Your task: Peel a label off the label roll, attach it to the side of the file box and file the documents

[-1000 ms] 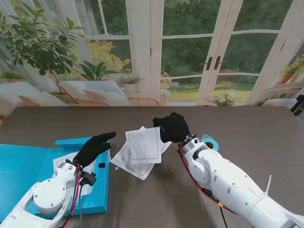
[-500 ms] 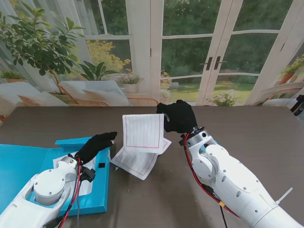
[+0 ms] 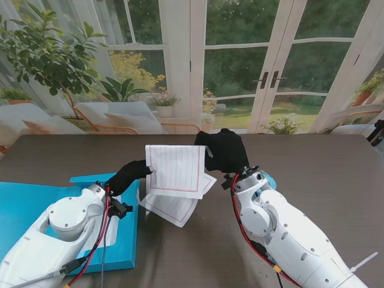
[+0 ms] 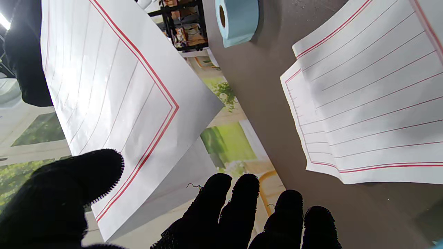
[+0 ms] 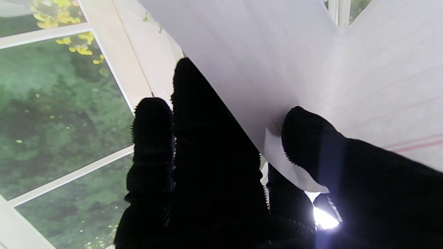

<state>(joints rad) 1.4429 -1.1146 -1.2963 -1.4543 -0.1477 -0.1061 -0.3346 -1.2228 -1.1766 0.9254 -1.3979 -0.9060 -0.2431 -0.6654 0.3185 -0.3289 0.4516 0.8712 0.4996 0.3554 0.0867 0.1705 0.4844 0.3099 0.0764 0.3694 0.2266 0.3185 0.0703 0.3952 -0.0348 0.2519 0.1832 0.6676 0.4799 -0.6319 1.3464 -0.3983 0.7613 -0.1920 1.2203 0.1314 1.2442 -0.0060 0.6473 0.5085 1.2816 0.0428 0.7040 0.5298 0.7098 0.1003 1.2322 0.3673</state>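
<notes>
The right hand (image 3: 223, 152) pinches a ruled sheet (image 3: 175, 170) by its edge, thumb (image 5: 313, 152) on one face and fingers (image 5: 193, 138) behind, holding it upright above the dark table (image 3: 312, 174). The left hand (image 3: 128, 174) reaches for the sheet's other edge — its fingers are spread and its thumb (image 4: 69, 183) lies just beside the paper, with nothing yet gripped. More sheets (image 3: 171, 207) lie flat on the table under the raised one. The blue file box (image 3: 36, 210) lies open at the robot's left. The label roll (image 4: 237, 19) stands on its flat end farther along the table — mostly hidden behind the right arm in the stand view.
</notes>
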